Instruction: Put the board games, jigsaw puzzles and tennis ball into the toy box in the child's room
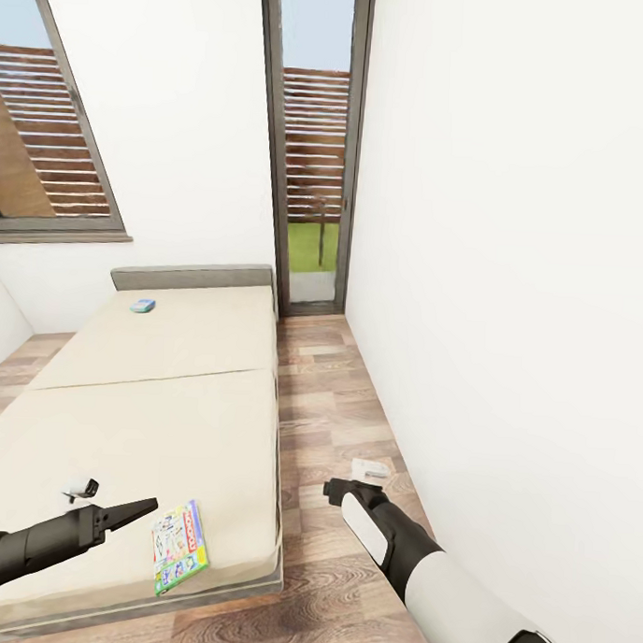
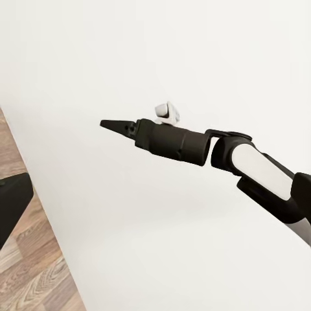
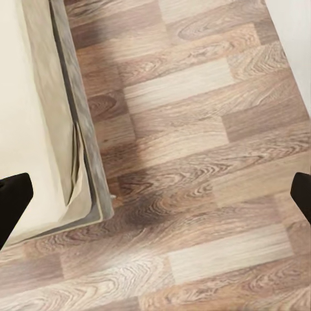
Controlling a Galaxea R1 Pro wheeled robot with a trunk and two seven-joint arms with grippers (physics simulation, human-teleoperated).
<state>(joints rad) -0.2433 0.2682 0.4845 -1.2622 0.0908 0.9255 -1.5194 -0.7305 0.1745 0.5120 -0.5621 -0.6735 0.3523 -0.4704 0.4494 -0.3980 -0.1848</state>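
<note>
The bed [image 1: 159, 389] has a beige two-part mattress and a grey headboard. Two board games lie on it: a small blue one [image 1: 143, 305] near the headboard and a white-and-green one [image 1: 180, 545] at the near corner. My left gripper [image 1: 145, 508] hovers just left of the white-and-green box, above the mattress. It holds nothing, and its fingers [image 2: 13, 201] sit wide apart in the left wrist view. My right gripper [image 1: 337, 491] hangs over the wood floor beside the bed, open and empty, its fingers [image 3: 11, 207] spread at the frame edges. The toy box and table are out of view.
A white wall [image 1: 511, 274] runs close along the right. A narrow strip of wood floor [image 1: 327, 406] lies between the wall and the bed, leading to a glass door [image 1: 312, 153]. A window [image 1: 49, 132] sits above the headboard side. The bed's grey corner [image 3: 97, 194] is near my right gripper.
</note>
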